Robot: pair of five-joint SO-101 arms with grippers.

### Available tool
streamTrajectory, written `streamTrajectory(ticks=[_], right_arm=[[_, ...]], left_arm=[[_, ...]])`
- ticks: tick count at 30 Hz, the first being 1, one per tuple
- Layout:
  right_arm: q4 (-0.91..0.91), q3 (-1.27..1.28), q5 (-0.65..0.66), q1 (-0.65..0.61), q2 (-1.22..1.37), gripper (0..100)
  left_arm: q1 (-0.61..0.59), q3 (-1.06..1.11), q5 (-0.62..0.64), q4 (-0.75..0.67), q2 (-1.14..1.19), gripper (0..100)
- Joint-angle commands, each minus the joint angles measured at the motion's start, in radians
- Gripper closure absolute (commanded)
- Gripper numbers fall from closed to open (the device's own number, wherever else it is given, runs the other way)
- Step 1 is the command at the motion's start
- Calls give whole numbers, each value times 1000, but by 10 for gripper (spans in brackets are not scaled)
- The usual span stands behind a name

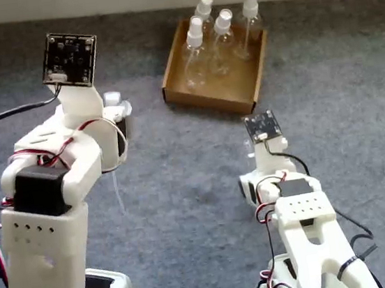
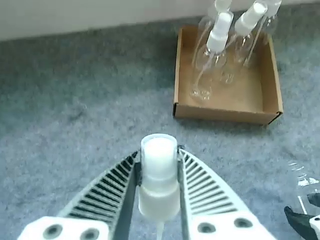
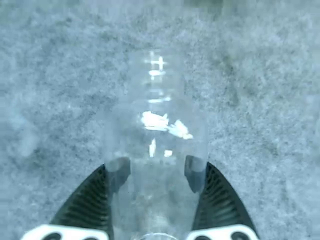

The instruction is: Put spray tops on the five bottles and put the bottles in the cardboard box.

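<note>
Wrist views: left gripper (image 2: 159,155) clamps a white spray top (image 2: 159,182), right gripper (image 3: 156,170) a clear bottle (image 3: 156,120) (apparently uncapped); cardboard box (image 1: 208,102) holds four topped bottles (image 1: 197,52).

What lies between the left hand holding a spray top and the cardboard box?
Bare carpet; the left wrist view shows it between the left hand, shut on the spray top, and the cardboard box.

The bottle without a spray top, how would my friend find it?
Start at the brown cardboard box on the grey carpet, then look at the right arm. Its black right gripper clamps a clear plastic bottle. Unlike the four bottles in the box, its neck is bare.
</note>
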Motion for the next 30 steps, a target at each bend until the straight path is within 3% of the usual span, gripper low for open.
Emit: streamTrajectory(ticks=[1, 3, 9, 14, 21, 30], right_arm=[[-70, -130, -40, -77, -21, 994], [-191, -148, 3, -114, -67, 994], [-346, 114, 38, -131, -361, 994], [-303, 317, 41, -189, -687, 994], [-33, 446, 41, -219, -1084, 994], [19, 444, 37, -278, -1104, 994]], left_arm=[[-8, -71, 0, -140, -31, 997], [-8, -76, 37, -192, -31, 997], [102, -76, 64, -292, -33, 997], [205, -97, 64, -399, -38, 997], [262, -202, 66, -362, -31, 996], [358, -157, 101, -446, -28, 996]])
